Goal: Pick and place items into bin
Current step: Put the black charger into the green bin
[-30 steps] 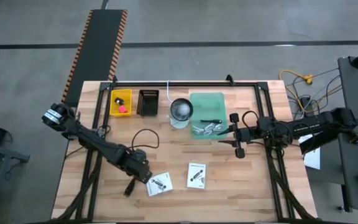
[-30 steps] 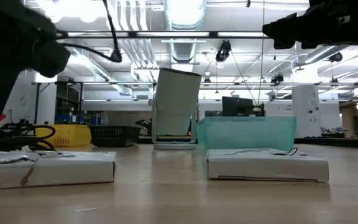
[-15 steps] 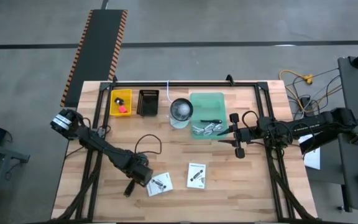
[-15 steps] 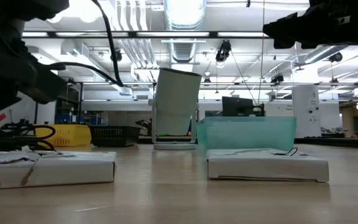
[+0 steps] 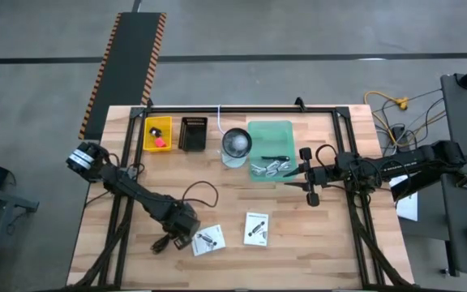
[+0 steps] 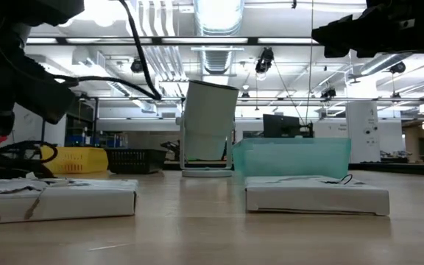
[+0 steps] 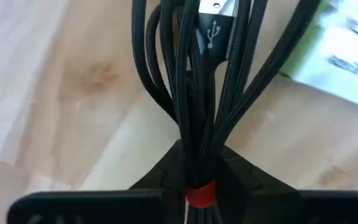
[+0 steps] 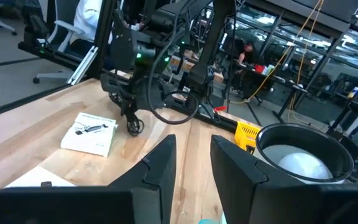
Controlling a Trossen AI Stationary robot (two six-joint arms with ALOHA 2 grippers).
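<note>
My left gripper (image 5: 165, 241) is low over the table's near left part, beside a white packet (image 5: 209, 239), and is shut on a bundle of black cable (image 7: 191, 93). A second white packet (image 5: 256, 229) lies flat to its right. The green bin (image 5: 270, 146) at the far middle holds silver metal pieces (image 5: 267, 169) and a small black tool (image 5: 276, 159). A red knob (image 5: 159, 142) lies in a yellow bin (image 5: 157, 132). My right gripper (image 5: 309, 174) hovers open and empty just right of the green bin; it also shows in the right wrist view (image 8: 194, 168). My left gripper pinches the cable bundle between its two fingers (image 7: 166, 177), at the end bound by a red tie (image 7: 199, 194). The strands run out forward along the fingers and fan apart, with a USB plug (image 7: 213, 25) among them. Whether the bundle rests on the table, I cannot tell.
A black bin (image 5: 193, 134) and a white cup (image 5: 236, 144) stand between the yellow and green bins. A black frame (image 5: 242, 109) runs along the table's far edge and down both sides. There is bare wood between the packets and the bins.
My left arm has swung a little toward the table's near right, and its gripper has turned slightly toward the near left corner and closed on the cable bundle. My right arm has kept still.
</note>
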